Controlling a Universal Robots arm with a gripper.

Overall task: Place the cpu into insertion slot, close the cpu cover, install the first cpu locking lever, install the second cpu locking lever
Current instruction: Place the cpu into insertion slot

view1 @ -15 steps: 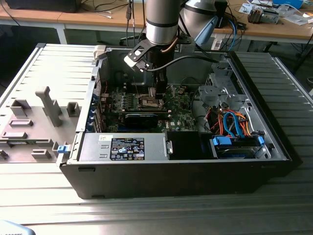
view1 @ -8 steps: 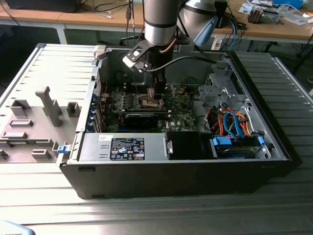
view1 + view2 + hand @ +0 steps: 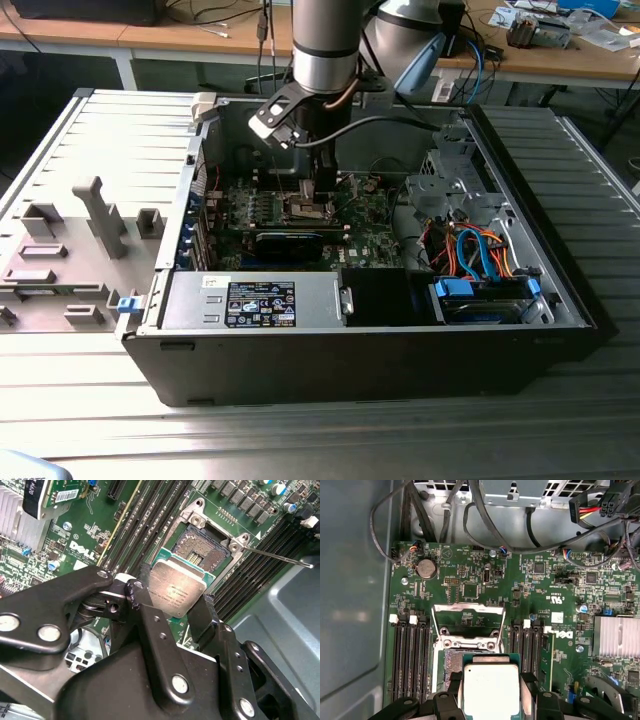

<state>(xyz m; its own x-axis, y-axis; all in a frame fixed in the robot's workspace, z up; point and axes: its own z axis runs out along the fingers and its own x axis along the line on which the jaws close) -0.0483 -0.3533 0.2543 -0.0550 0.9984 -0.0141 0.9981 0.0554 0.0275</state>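
The black two-fingered claw [image 3: 175, 599] is gripping the small, flat, square cpu with the dull silver-grey metal top [image 3: 176, 586] by two opposite edges, its fingers drawn in narrow against the chip. The cpu is sitting between the claw's fingertips, over the open square insertion slot [image 3: 202, 545] in the green motherboard [image 3: 470, 580]. Just beyond the claw, the thin silvery metal cpu cover [image 3: 470, 608] is standing tilted up on its hinge, apart from the chip.
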